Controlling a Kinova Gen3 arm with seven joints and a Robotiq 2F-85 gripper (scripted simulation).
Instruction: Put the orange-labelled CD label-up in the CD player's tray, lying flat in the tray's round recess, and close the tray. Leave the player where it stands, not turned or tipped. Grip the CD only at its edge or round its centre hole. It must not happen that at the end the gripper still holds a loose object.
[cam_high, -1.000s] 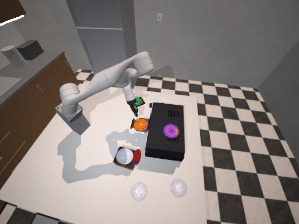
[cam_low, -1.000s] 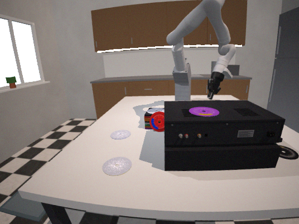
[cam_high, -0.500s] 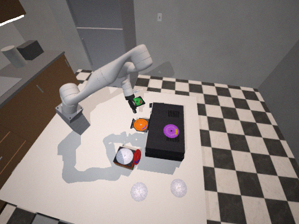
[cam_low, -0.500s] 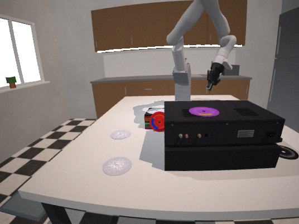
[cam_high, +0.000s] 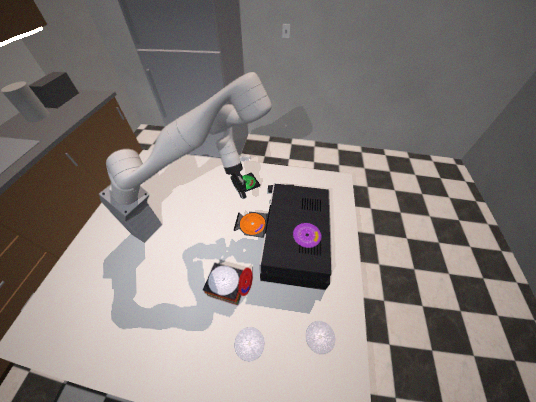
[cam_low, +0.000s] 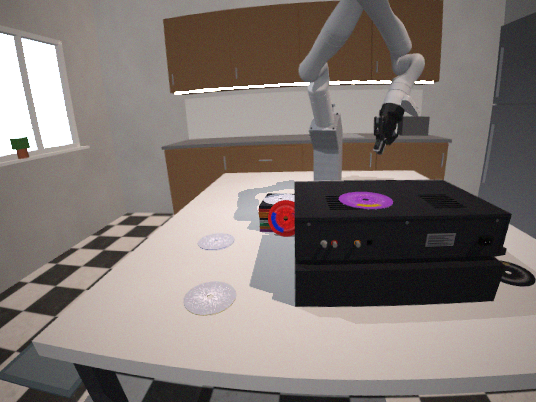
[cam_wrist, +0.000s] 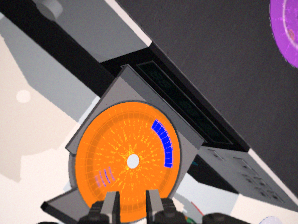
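The orange-labelled CD (cam_high: 250, 221) (cam_wrist: 133, 130) lies label-up on the player's extended tray (cam_wrist: 117, 87). It looks flat in the round recess, with a thin dark rim showing around its upper side in the wrist view. The black player (cam_high: 295, 200) (cam_low: 400, 280) (cam_wrist: 220, 65) stands level on the table, its tray out at the front. My gripper (cam_high: 243, 194) (cam_low: 379, 149) (cam_wrist: 133, 208) is partly open, with a narrow empty gap between the fingertips. It hangs above the table near the tray, clear of the CD. The tray is hidden behind the player in the exterior view.
A purple disc (cam_high: 301, 236) (cam_low: 355, 200) (cam_wrist: 287, 30) lies on the player. A green disc (cam_high: 248, 183) in a case is beside the gripper. A case stack (cam_high: 222, 297) carries a silver disc, with a red disc (cam_high: 245, 281) (cam_low: 283, 210) at its side. Two silver discs lie on the table.
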